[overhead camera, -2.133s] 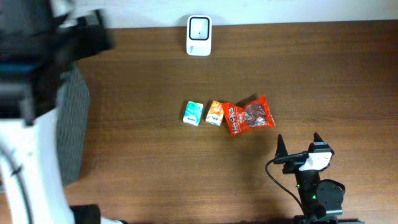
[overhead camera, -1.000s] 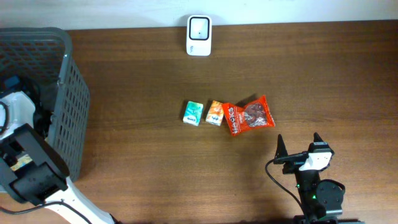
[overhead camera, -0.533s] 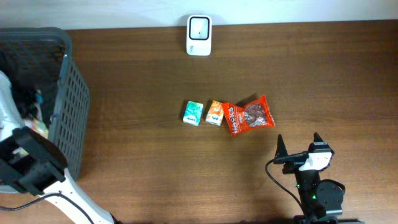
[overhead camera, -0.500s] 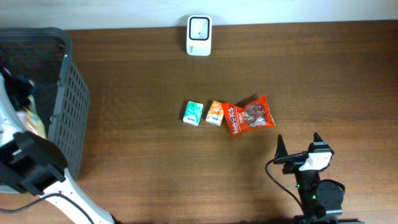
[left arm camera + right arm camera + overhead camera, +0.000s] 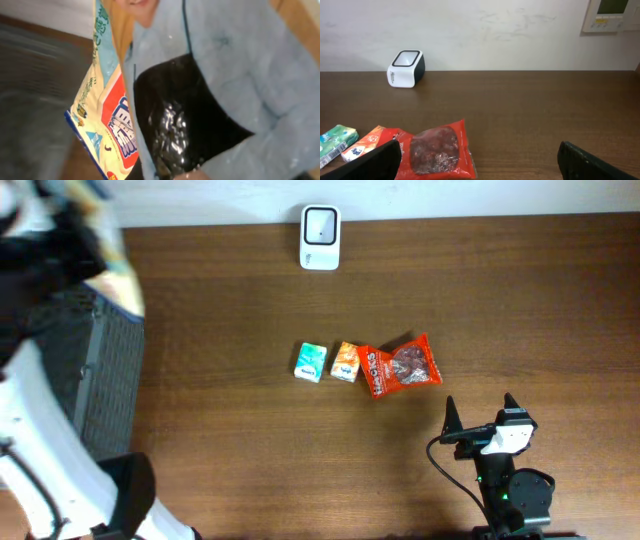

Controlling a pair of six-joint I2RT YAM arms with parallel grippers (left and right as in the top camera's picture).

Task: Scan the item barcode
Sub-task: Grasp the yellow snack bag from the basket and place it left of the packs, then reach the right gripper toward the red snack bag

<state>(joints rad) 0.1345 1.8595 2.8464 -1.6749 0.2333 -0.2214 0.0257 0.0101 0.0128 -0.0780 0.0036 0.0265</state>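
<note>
A pale blue and yellow snack bag (image 5: 225, 90) fills the left wrist view, pressed close to the camera. From overhead it shows as a blurred pale shape (image 5: 117, 262) at the far left, above the basket's top corner. My left gripper (image 5: 85, 230) is shut on it, its fingertips hidden by the bag. The white barcode scanner (image 5: 320, 237) stands at the table's far edge and shows in the right wrist view (image 5: 406, 69) too. My right gripper (image 5: 480, 412) rests open near the front right, nothing between its fingers (image 5: 365, 162).
A teal box (image 5: 311, 362), an orange box (image 5: 346, 362) and a red snack bag (image 5: 402, 365) lie in a row mid-table. A grey mesh basket (image 5: 110, 390) stands at the left edge, partly covered by my left arm.
My left gripper shut on the snack bag inside the basket and rose out of it toward the far left corner. The right arm has stayed still.
</note>
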